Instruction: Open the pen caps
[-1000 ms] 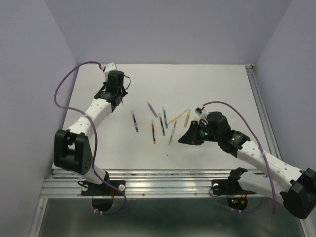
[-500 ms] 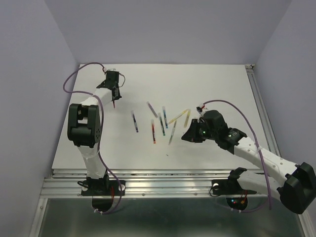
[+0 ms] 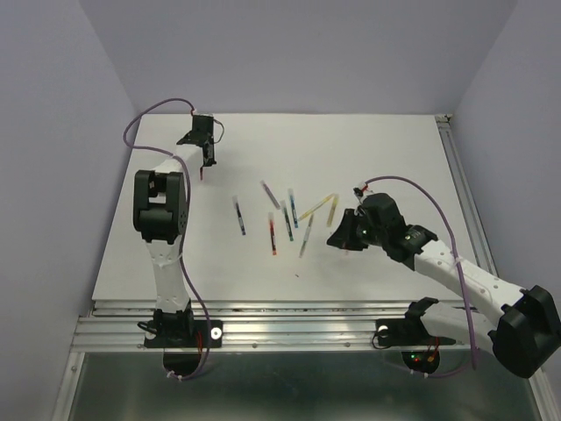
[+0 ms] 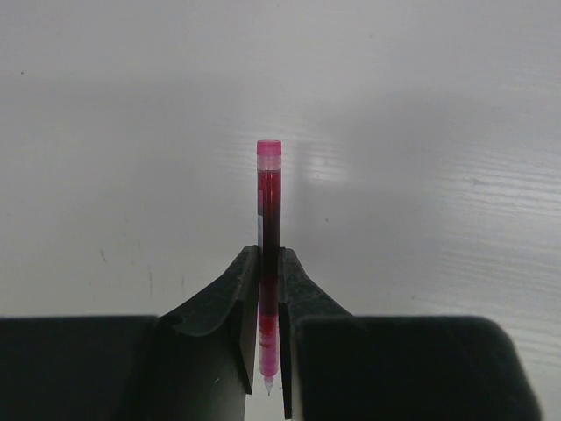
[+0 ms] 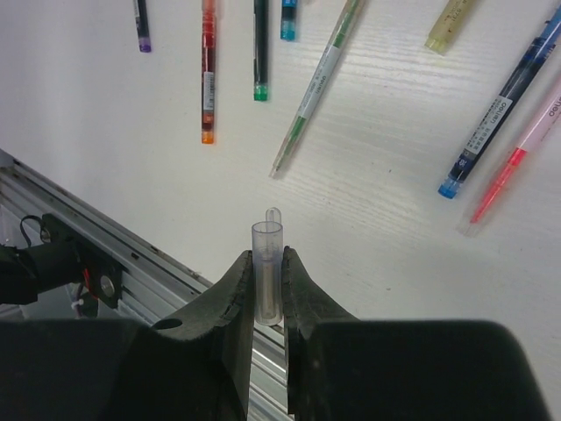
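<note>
- Grip of the left gripper [image 4: 269, 263]: clenched on a pink pen [image 4: 269, 202], fingers pressed to either side of its lower half.
- The pen stands straight out from the fingers. Its pink plug end is farthest from them, and a pale pointed tip shows just behind them.
- The top view puts this gripper over the far left of the white table [image 3: 368, 149], well apart from the other pens.
- The right gripper [image 5: 266, 263] is clenched on a clear cap [image 5: 266, 235], a short translucent tube whose open end rises above the fingertips.
- Nearest that cap lies a slim green pen [image 5: 316, 83] with a white label, slanting away from the fingers.
- Farther out lie an orange pen [image 5: 208, 70] with a small printed label, a dark pen with a green end [image 5: 259, 44] and a purple pen [image 5: 141, 22].
- To the right lie a yellow pen [image 5: 451, 22], a blue pen [image 5: 491, 123] and a red pen [image 5: 508, 175].
- The blue pen's label has print too small to read; the red pen's label shows a few capital-like letters.
- An aluminium rail [image 5: 149, 263] runs along the table edge beside the right gripper.
</note>
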`<state>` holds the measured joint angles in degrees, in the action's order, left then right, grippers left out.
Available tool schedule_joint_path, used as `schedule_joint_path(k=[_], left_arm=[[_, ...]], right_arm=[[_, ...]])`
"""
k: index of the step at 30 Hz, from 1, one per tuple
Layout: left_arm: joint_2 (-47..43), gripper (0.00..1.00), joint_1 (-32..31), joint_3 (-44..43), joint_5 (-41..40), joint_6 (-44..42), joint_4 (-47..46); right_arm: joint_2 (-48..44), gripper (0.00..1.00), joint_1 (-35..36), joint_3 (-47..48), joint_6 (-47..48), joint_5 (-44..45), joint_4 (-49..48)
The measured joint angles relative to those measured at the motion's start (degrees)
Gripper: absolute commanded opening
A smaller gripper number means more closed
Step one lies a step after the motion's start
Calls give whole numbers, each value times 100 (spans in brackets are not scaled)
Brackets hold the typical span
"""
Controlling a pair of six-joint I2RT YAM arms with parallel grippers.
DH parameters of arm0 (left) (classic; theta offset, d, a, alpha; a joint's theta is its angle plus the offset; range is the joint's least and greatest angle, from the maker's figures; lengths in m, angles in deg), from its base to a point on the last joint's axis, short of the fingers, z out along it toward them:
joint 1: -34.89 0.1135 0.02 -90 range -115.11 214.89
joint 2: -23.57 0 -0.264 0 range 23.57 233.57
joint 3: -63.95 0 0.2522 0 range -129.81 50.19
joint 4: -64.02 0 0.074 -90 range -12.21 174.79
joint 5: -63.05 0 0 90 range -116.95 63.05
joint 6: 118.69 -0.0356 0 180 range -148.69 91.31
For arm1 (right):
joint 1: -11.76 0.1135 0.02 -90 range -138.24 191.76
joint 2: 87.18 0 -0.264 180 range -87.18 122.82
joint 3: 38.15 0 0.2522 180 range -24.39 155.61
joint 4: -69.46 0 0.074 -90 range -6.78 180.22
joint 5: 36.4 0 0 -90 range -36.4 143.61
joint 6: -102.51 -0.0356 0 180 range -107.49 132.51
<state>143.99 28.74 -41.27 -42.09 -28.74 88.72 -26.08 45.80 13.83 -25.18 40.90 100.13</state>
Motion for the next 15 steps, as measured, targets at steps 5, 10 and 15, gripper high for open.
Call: schedule_joint_path(k=[5,10,15], left_arm=[[398,9,0,-203,39,-13,155],[531,32,0,-245,111,26,310],[520,48,13,-245,114,140,341]], right_arm=[[0,1,-24,0,0,35,70],[0,1,-28,0,20,138,83],[-2,1,-28,0,105,212,118]])
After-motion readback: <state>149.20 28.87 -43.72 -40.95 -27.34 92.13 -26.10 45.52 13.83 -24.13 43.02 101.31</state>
